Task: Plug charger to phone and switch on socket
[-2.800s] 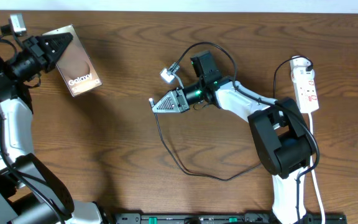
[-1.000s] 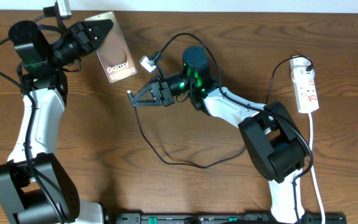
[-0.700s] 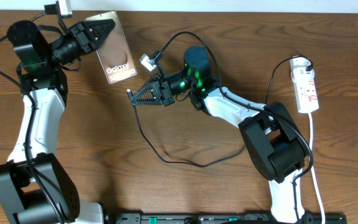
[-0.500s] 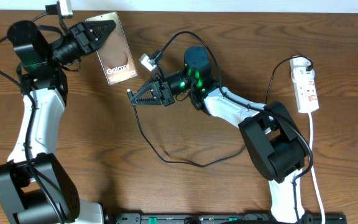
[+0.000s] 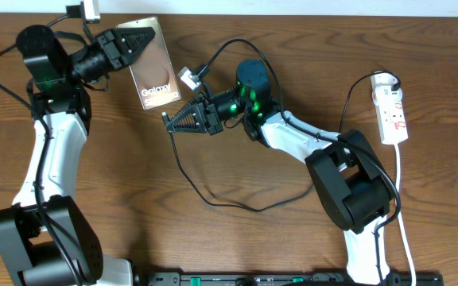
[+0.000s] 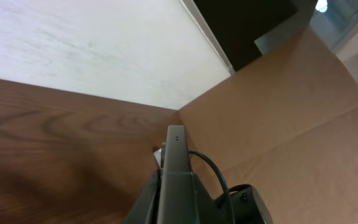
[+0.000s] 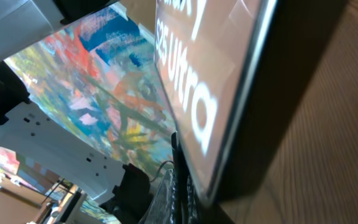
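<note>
My left gripper [image 5: 143, 36] is shut on the top end of the phone [image 5: 154, 73] and holds it tilted above the table at the back left. The brown face reads "Galaxy". In the left wrist view the phone's dark edge [image 6: 176, 177] stands upright between the fingers. My right gripper [image 5: 170, 121] is shut on the charger [image 5: 237, 209] close to its tip. That tip sits just below the phone's lower end. The phone [image 7: 216, 74] takes up the upper middle of the right wrist view, close to the fingers. The black cable loops across the table towards the socket [image 5: 393, 111] at the far right.
The socket's white cord [image 5: 405, 214] runs down the right side to the table's front edge. A white plug [image 5: 389, 80] sits in the strip's far end. A black rail [image 5: 277, 279] lies along the front edge. A cardboard wall [image 6: 291, 118] stands at the table's right side.
The left gripper has carried the phone a little to the right and turned it more upright, nearer the charger tip. The right gripper and the cable have moved up and towards the phone.
</note>
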`<action>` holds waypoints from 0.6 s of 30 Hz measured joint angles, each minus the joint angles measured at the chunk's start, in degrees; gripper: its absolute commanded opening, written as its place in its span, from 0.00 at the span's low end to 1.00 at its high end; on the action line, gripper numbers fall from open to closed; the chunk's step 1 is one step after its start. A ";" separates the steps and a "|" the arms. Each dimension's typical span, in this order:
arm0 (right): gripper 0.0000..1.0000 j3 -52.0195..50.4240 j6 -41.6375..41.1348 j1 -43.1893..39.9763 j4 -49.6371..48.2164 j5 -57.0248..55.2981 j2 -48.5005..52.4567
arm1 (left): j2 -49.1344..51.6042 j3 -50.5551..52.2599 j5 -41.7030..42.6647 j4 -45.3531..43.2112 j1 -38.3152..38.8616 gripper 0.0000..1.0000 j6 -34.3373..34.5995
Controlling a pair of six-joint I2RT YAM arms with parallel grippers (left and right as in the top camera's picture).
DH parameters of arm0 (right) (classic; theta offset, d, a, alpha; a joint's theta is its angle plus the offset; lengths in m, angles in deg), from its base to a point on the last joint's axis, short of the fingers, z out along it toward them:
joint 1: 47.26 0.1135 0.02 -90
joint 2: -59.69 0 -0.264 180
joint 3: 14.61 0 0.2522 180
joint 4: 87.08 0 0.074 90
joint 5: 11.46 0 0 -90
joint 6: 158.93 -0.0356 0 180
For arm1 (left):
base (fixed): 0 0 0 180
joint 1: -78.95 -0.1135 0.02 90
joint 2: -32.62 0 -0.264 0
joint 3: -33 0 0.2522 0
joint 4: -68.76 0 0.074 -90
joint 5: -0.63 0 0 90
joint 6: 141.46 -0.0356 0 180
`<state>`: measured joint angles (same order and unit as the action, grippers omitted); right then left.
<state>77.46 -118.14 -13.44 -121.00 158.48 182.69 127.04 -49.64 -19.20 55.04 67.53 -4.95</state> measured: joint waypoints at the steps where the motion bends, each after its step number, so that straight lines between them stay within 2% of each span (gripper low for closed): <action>1: 0.01 0.00 0.00 0.00 -0.02 -0.04 0.00 | 0.00 0.00 0.00 -0.13 0.20 0.07 0.00; 18: 0.01 0.00 -2.14 -1.49 -4.63 -0.04 0.00 | 0.00 0.00 0.22 -0.24 0.50 0.08 0.00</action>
<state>77.46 -120.29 -14.92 -125.64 158.43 182.69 127.04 -49.64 -18.98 54.80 68.03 -4.95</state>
